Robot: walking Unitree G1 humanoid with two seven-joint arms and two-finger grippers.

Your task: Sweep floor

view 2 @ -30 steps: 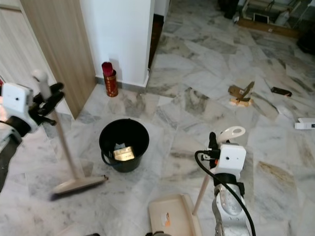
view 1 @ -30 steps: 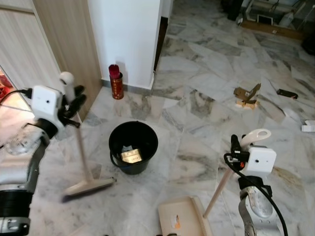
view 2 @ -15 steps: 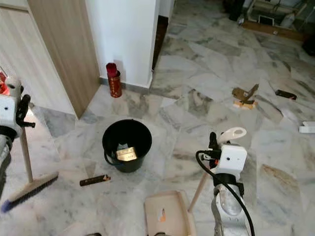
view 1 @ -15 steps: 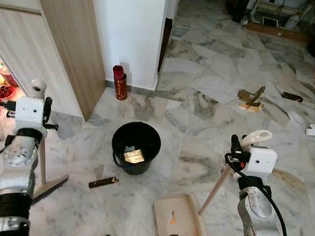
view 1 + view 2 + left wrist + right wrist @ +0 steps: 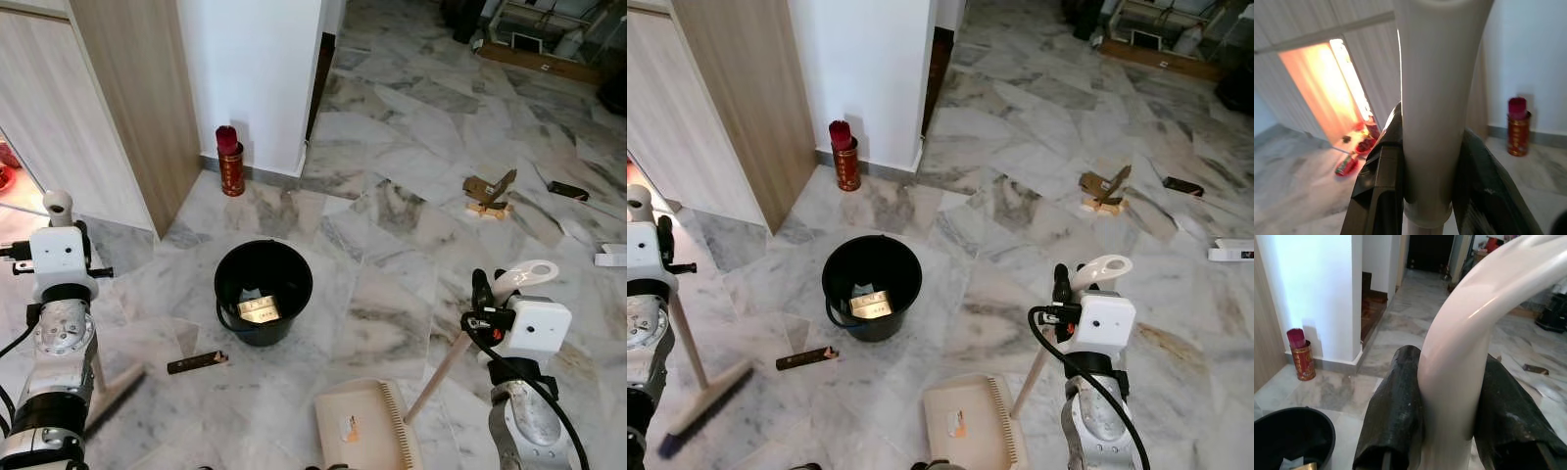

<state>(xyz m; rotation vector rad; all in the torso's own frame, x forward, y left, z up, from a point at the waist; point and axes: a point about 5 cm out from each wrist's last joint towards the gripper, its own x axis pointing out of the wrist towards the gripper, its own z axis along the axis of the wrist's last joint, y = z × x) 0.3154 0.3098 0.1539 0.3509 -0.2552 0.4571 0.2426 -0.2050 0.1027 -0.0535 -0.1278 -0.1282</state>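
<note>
My left gripper (image 5: 59, 229) is shut on the top of a pale broom handle (image 5: 1435, 98) at the far left; black fingers (image 5: 1380, 186) press both its sides. The broom's head (image 5: 705, 409) trails on the marble floor at the lower left, blurred. My right gripper (image 5: 487, 296) is shut on the white curved handle (image 5: 1459, 367) of a cream dustpan (image 5: 364, 441), which lies flat near the bottom middle. A dark bar of litter (image 5: 198, 362) lies between broom and dustpan, just in front of a black bucket (image 5: 263, 291) with scraps inside.
A red tin (image 5: 230, 162) stands against the white wall by a wooden cabinet (image 5: 127, 98). Cardboard scraps (image 5: 490, 191), a black object (image 5: 568, 189) and a white box (image 5: 609, 257) lie on the far right floor. Open marble stretches right of the bucket.
The left arm swung the broom leftward and back; its head left the spot beside the bucket for the lower left, and the dark bar came into sight. The right arm hardly moved.
</note>
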